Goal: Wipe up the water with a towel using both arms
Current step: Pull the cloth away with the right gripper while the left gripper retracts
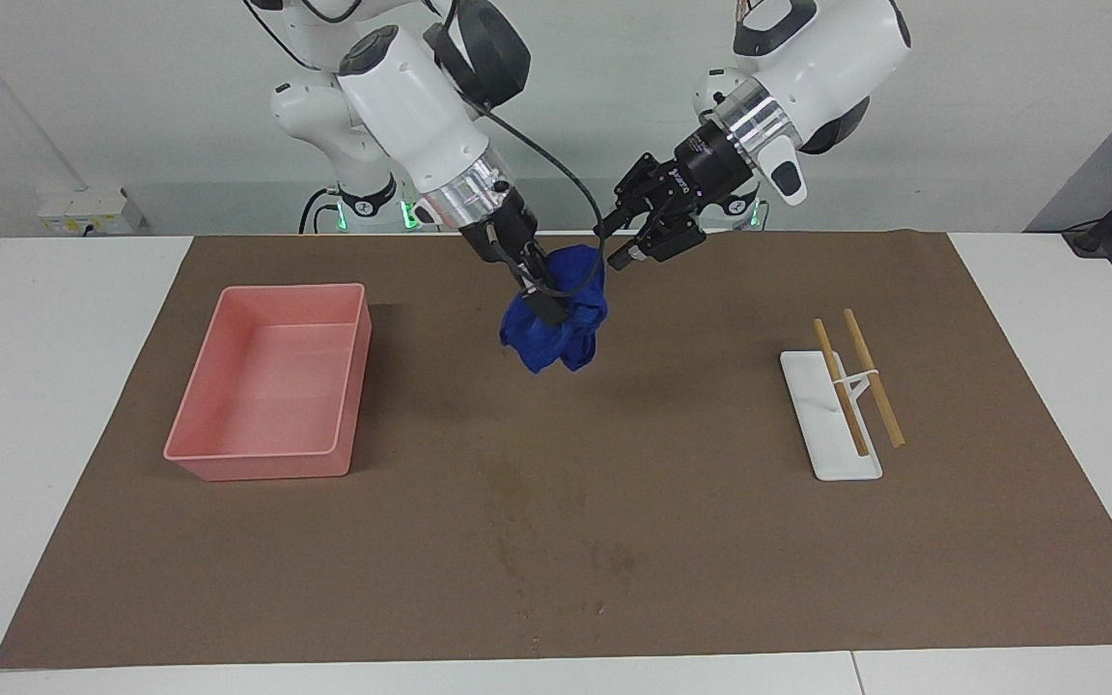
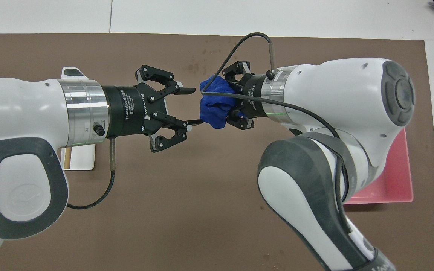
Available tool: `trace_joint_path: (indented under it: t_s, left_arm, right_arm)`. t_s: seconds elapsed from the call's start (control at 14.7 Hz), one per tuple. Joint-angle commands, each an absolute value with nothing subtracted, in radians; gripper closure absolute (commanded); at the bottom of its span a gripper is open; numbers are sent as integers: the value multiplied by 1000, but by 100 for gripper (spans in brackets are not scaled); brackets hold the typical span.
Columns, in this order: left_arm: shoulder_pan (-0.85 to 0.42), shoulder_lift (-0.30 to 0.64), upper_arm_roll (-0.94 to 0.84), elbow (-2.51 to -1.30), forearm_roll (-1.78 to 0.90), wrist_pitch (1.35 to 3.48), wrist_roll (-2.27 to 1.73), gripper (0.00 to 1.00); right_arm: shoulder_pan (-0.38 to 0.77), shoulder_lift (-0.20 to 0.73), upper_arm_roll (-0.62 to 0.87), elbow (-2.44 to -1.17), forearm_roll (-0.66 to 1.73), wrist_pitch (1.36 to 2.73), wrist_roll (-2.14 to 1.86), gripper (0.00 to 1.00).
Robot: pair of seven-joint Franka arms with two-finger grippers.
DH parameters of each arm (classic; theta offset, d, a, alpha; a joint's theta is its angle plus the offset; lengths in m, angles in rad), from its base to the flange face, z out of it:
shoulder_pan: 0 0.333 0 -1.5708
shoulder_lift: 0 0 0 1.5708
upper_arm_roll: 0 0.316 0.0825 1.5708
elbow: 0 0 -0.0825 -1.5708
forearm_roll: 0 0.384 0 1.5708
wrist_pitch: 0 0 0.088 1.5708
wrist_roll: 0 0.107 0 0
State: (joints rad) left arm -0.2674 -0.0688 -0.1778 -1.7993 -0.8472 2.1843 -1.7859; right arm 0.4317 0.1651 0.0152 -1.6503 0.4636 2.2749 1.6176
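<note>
Hanging bunched from the right tool (image 1: 544,301), pinched tight: the towel (image 1: 552,333), up over the mat (image 1: 710,541) mid-bench. Wet patch (image 1: 508,478) lies farther from the robots, so down and forward. Left tool (image 1: 635,243) just beside, wide open, empty. "2F Adaptive Gripper" on its body

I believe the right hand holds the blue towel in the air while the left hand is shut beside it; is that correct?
Not quite: the left hand is open, its fingers spread apart beside the towel, as the overhead view shows. The right hand does hold the towel in the air over the mat.
</note>
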Motion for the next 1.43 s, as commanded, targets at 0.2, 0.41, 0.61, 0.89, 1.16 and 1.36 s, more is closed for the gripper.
trace_joint_path:
  t_s: [0.2,0.41,0.61,0.89,1.16,1.36]
  left_arm:
    - [-268,-77,-170,-1813,-561,2203,-1653,0]
    - [-223,-78,-166,-1821,-428,2189,-1386,0]
    - [-155,-80,-164,-1815,-333,2093,-1061,0]
    - [-98,-80,-160,-1772,-146,1909,-658,0]
    - [-38,-65,-161,-1695,-19,1717,-239,0]
    - [-29,-49,-158,-1641,24,1619,-102,0]
  right_arm:
    - [371,178,23,-1735,449,2397,1344,100]
    - [382,276,25,-1733,448,2580,1261,100]
    - [382,356,26,-1723,448,2706,1052,100]
    - [367,483,26,-1661,446,2799,770,100]
    - [371,638,26,-1595,437,2934,620,100]
    - [377,646,26,-1621,428,2939,534,100]
